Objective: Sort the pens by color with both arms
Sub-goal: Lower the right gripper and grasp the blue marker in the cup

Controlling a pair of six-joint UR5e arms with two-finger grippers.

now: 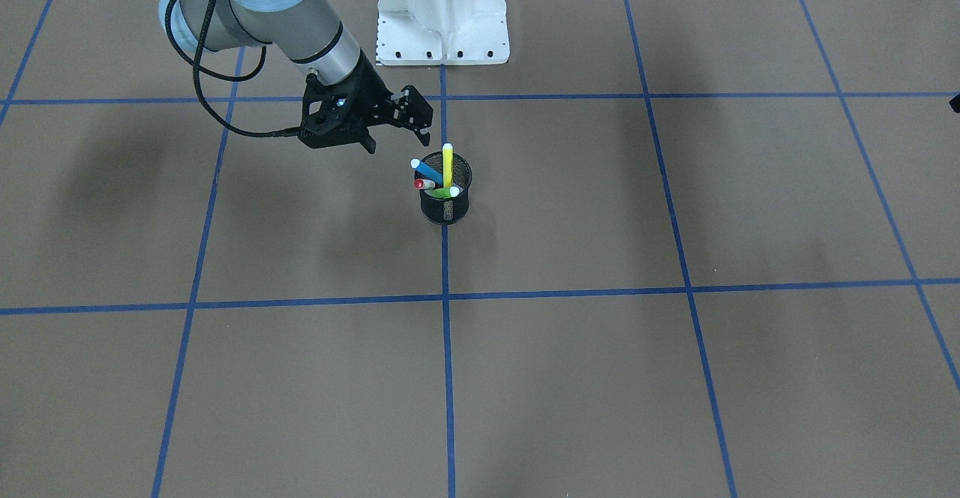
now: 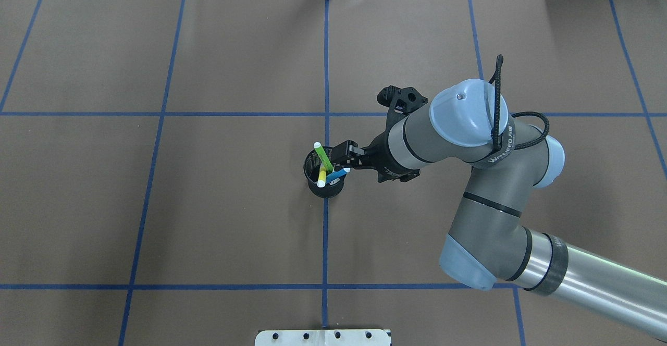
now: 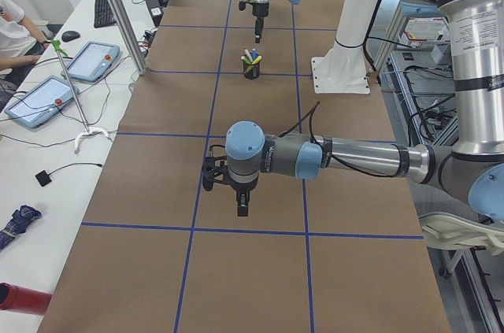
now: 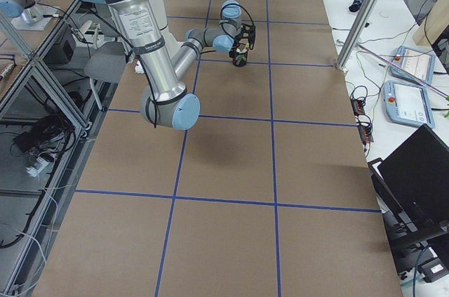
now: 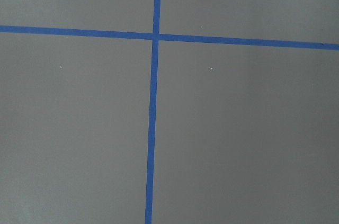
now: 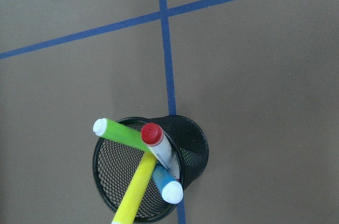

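Observation:
A black mesh cup [image 1: 447,209] stands at the table's middle on a blue tape line. In it lean all the pens: yellow [image 1: 448,168], blue [image 1: 426,171], red-capped [image 1: 423,184] and lime green [image 1: 444,193]. The right wrist view looks down on the green pen [image 6: 122,132], red cap [image 6: 152,134], yellow pen [image 6: 135,189] and blue pen [image 6: 168,188]. My right gripper [image 1: 397,142] is open and empty, just beside the cup's rim and above it, as the overhead view [image 2: 346,158] also shows. My left gripper [image 3: 242,207] hangs over bare table far from the cup; it is empty, but I cannot tell whether it is open.
The white pedestal base [image 1: 442,18] stands behind the cup. Blue tape lines [image 5: 153,128] divide the brown table into squares. Tablets [image 3: 87,61] and a metal post [image 3: 118,10] stand beyond the table's left side edge in the left exterior view.

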